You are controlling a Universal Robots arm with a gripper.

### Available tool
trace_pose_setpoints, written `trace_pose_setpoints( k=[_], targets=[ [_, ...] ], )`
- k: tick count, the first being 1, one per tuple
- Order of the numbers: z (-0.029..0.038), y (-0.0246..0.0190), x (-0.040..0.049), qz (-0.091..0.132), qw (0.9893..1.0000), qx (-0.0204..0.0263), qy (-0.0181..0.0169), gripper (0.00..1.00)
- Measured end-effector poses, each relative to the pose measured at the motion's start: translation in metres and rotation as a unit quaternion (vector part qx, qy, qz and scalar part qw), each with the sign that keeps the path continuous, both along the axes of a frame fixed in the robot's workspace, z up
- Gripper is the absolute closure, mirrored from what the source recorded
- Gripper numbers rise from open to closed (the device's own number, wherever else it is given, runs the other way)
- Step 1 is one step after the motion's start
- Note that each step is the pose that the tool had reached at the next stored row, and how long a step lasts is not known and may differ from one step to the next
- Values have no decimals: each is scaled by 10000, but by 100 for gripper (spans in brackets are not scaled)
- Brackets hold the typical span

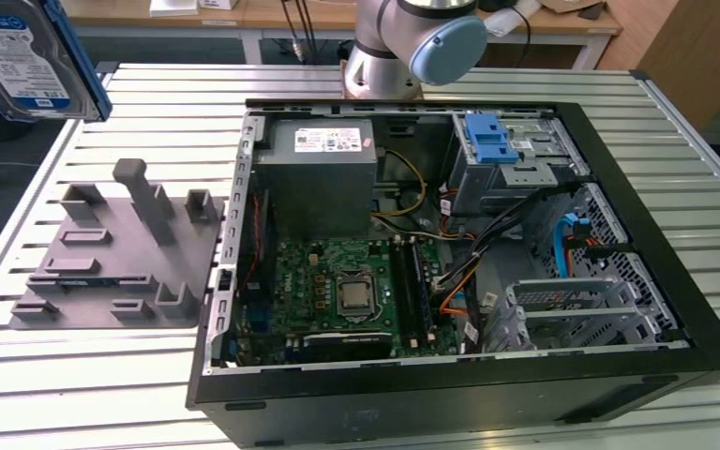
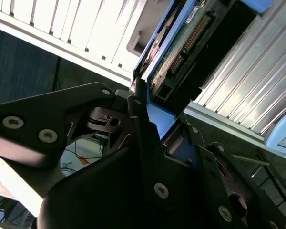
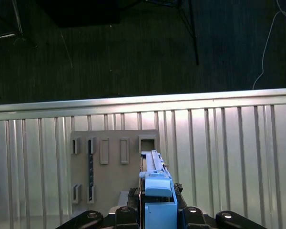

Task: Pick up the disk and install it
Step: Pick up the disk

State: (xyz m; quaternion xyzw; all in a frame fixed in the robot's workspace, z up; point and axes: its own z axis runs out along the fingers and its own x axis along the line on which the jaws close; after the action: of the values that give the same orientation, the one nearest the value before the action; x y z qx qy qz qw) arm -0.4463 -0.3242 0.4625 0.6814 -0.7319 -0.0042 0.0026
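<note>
1. The hand was clamped tight on the disk. Its dark fingers pressed on the blue carrier frame at one end. By my reading that grip sat on the plastic edge so the circuit-board side and its row of pins stayed untouched.
2. In the exterior view the disk hung high at that view's left, label face outward and long side near upright. It was well above the bench and touched nothing.
3. In the first wrist view the disk showed edge-on, blue frame uppermost, over the slotted grey fixture on the bench. The fixture looked like a parts stand, and the disk was clear of its slots and posts, so I judged the pick-up done.
4. The computer case lay open on its side at the middle of the bench, interior facing up, which left its bays reachable from above. The drive cage with its blue latch sat at the far side, towards the exterior view's right.
5. The disk was well apart from that case, so the install was not yet done.
6. The grey power supply and the green motherboard filled the case's other half. That side offered no room for a drive.
</note>
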Motion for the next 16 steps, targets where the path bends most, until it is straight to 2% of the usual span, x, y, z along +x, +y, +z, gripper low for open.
trace_pose_setpoints(
  k=[8, 16],
  targets=[
    [29, 0, 0, 0, 10000, 0, 0, 64],
    [90, 0, 0, 0, 10000, 0, 0, 64]
  ],
)
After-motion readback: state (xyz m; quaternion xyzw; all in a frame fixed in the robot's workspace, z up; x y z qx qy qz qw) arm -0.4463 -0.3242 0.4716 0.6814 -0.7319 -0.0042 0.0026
